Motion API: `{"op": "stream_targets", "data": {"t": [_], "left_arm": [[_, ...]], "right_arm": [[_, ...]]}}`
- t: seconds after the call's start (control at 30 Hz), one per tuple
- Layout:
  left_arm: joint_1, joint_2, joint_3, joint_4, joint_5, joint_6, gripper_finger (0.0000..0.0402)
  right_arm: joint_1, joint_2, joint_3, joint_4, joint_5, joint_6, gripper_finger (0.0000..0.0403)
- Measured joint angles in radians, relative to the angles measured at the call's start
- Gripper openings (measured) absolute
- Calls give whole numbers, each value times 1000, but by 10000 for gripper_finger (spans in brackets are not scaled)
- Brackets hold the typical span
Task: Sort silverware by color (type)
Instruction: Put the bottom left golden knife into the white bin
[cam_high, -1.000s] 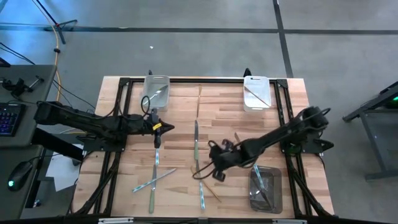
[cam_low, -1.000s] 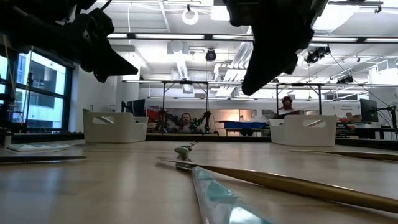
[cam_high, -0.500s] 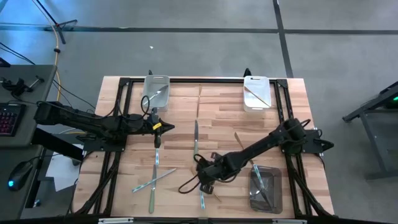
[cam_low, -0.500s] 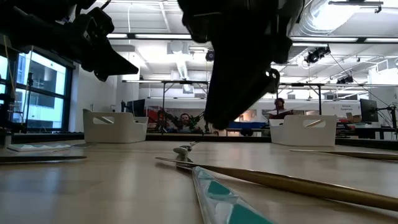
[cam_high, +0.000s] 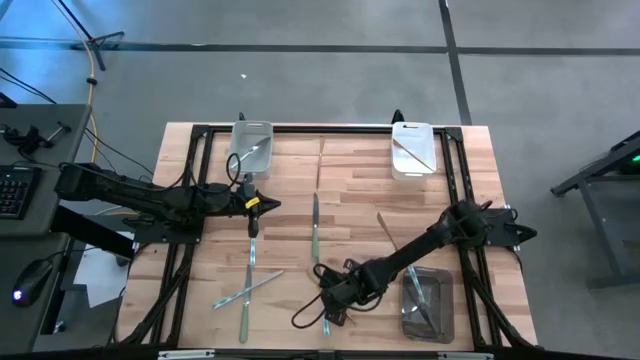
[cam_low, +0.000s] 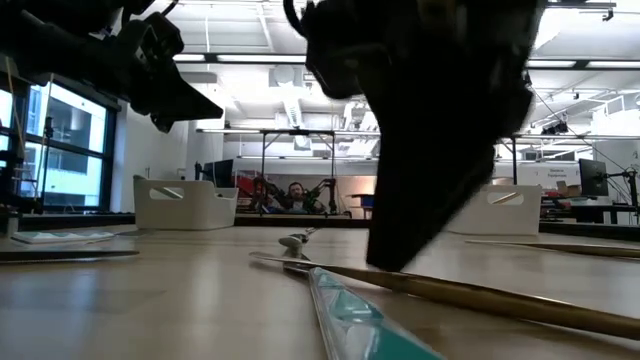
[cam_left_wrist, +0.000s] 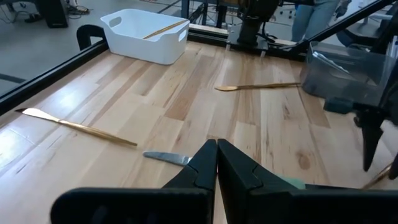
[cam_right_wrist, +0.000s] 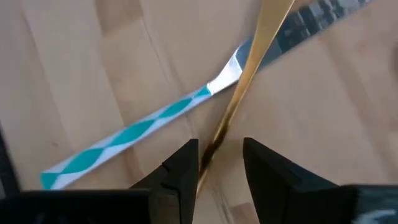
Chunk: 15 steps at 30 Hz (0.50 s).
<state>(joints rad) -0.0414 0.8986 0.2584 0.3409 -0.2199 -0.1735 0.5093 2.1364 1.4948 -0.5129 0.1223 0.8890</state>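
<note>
Right wrist view: your right gripper (cam_right_wrist: 216, 163) stood open above the table (cam_high: 350, 190), its fingers (cam_right_wrist: 180, 171) on either side of a gold utensil (cam_right_wrist: 239, 93) without touching it. That utensil lay across a teal-handled knife (cam_right_wrist: 143, 130), near the table's front edge beside the clear bin (cam_high: 428, 305). Your left gripper (cam_high: 262, 204) hung shut and empty over the left half, with other silverware (cam_high: 245, 290) scattered below.

2 white bins (cam_high: 251, 146), 1 clear bin (cam_high: 427, 303), roughly 12 utensils (cam_high: 314, 222).
</note>
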Motion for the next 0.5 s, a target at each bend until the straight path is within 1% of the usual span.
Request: {"op": "stream_targets", "data": {"t": [0.13,0.33,0.5], "left_arm": [[0,0,0,1,0,-6,5],[-1,0,0,0,0,-19,5],[-1,0,0,-7,0,-26,5]], "right_arm": [[10,20,3,-4,14,5,113],[11,12,3,-106,72,27,113],[-12,6,3,-192,39,24,112]]}}
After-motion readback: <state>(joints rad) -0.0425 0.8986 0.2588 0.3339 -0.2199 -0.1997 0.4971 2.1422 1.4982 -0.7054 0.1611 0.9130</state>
